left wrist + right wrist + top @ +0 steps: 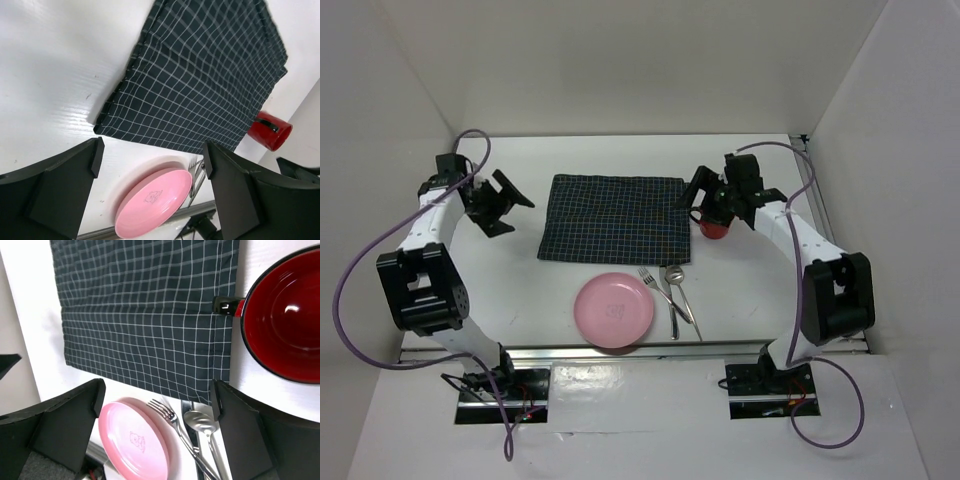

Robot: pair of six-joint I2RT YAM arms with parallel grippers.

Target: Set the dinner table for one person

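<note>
Matt white worktop (520, 290); woven cloth placemat (613, 218); glossy red mug (285, 315) (black rim); smooth pink plate (614, 310); shiny metal fork (665, 295) and spoon (675, 273).

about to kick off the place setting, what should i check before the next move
1. Left gripper open and empty: ok.
2. Right gripper open and empty: ok.
3. Placemat spread flat on the dinner table: ok.
4. Pink plate free of anything on top: ok.
5. Fork and spoon apart for single picks: not ok, their handles overlap.
6. Fork clear of the plate rim: cannot tell, they lie very close.
</note>
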